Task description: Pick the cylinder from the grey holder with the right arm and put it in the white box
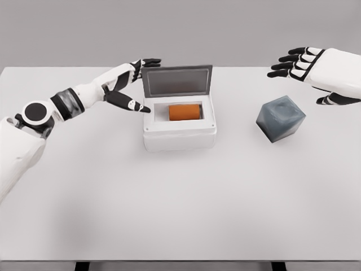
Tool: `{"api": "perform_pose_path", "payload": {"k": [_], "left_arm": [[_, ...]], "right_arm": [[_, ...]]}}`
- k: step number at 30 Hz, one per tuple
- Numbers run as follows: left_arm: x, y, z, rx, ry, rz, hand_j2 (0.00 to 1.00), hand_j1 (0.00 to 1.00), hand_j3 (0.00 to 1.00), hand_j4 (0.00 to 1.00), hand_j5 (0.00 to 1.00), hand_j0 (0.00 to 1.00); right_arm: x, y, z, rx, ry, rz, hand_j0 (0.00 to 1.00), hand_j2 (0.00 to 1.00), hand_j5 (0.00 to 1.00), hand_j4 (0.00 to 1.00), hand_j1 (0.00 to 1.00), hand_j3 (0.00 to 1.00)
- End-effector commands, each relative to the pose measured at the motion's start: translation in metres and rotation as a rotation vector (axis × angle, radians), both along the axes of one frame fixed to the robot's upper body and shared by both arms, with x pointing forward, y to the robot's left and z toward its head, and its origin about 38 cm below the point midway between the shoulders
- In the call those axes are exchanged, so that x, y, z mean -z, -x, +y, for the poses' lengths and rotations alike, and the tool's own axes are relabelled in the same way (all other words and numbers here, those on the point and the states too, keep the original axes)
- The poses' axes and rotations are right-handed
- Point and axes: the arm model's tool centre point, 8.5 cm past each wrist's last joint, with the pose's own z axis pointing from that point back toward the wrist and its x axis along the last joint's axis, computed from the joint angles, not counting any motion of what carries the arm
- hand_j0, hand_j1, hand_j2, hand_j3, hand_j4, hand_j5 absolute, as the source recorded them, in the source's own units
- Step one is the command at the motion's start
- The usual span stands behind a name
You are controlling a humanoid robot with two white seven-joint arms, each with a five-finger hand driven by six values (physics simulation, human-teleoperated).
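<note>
Right hand [307, 62] hangs empty at the far right, fingers spread, with the placing apparently done
Orange cylinder [185, 112] lies on its side inside the white box [179, 135], lid up, well left of that hand; grey holder [280, 118] sits between them on the desk [180, 209]. Left hand [132, 84], fingers spread, is at the box's far-left corner; next comes only withdrawing

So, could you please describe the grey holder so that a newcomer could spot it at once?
On the white table, look right of the open white box. The grey holder is the dark, slate-coloured block sitting tilted on its own, below the right hand.
</note>
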Motion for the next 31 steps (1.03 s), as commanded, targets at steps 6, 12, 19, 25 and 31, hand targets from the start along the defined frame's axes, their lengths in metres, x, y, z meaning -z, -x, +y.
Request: {"api": "perform_pose_path", "payload": {"k": [6,12,19,25,31], "left_arm": [[-0.002,0.003,0.0,0.029,0.007,-0.033,1.0,1.0,1.0,1.0,1.0,1.0],[-0.009,0.006,0.013,0.03,0.001,-0.078,1.0,1.0,1.0,1.0,1.0,1.0],[-0.036,0.035,0.036,0.108,-0.016,-0.232,1.0,1.0,1.0,1.0,1.0,1.0],[-0.052,0.098,0.095,0.194,-0.129,-0.334,1.0,1.0,1.0,1.0,1.0,1.0],[-0.039,0.118,0.13,0.17,-0.232,-0.26,1.0,1.0,1.0,1.0,1.0,1.0]], "right_arm": [[-0.001,0.0,0.0,0.001,-0.008,0.004,1.0,1.0,1.0,1.0,1.0,1.0],[-0.001,0.001,0.0,0.001,-0.005,0.003,1.0,1.0,1.0,1.0,1.0,1.0],[0.0,0.001,0.0,-0.001,-0.006,0.004,1.0,1.0,1.0,1.0,1.0,1.0],[0.0,0.001,0.0,0.0,-0.005,0.004,1.0,1.0,1.0,1.0,1.0,1.0],[0.001,0.001,0.0,-0.001,-0.007,0.007,1.0,1.0,1.0,1.0,1.0,1.0]]}}
